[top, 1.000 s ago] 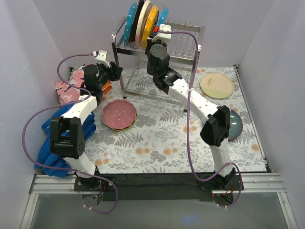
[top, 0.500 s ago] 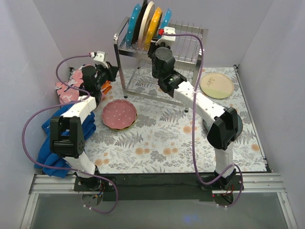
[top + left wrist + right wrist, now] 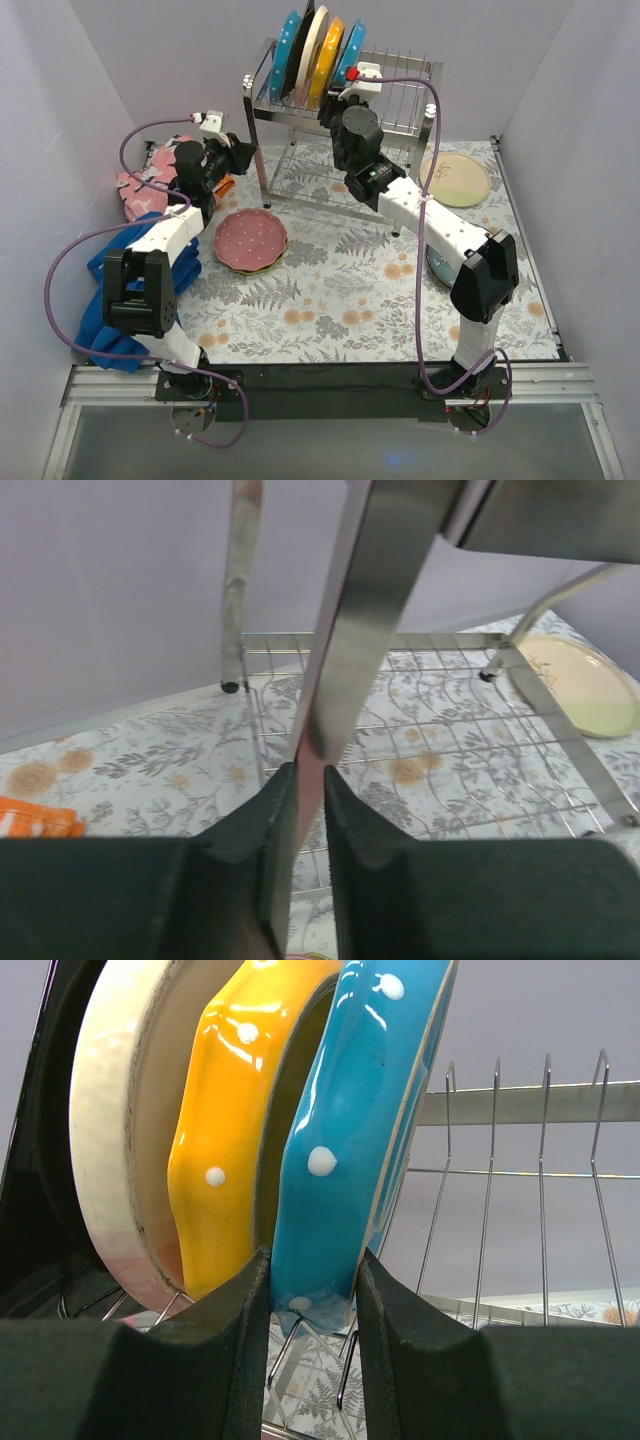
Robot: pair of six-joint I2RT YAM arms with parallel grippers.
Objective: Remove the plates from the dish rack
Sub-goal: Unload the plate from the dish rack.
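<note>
The chrome dish rack (image 3: 400, 95) stands at the back of the table. Its top slots hold a teal plate (image 3: 288, 50), a dark plate (image 3: 303, 38), a cream plate (image 3: 316, 40), an orange plate (image 3: 332, 45) and a teal dotted plate (image 3: 352, 48). My right gripper (image 3: 350, 78) is shut on the lower edge of the teal dotted plate (image 3: 370, 1110), one finger on each face (image 3: 312, 1260); the orange plate (image 3: 235, 1110) and cream plate (image 3: 110, 1140) stand beside it. My left gripper (image 3: 248, 155) is opening around the rack's front left leg (image 3: 365, 610), seen between the jaws (image 3: 308, 775).
A pink dotted plate (image 3: 250, 240) lies on the floral table in front of the rack. A cream plate (image 3: 455, 180) lies at the right, also in the left wrist view (image 3: 590, 685). A dark blue-grey plate (image 3: 437, 268) is mostly under the right arm. Blue cloth (image 3: 110, 290) and a pink patterned item (image 3: 140, 190) lie at left.
The rack and its plates have shifted to the right, and the right arm has moved right with them. The left gripper has stayed at the rack's leg.
</note>
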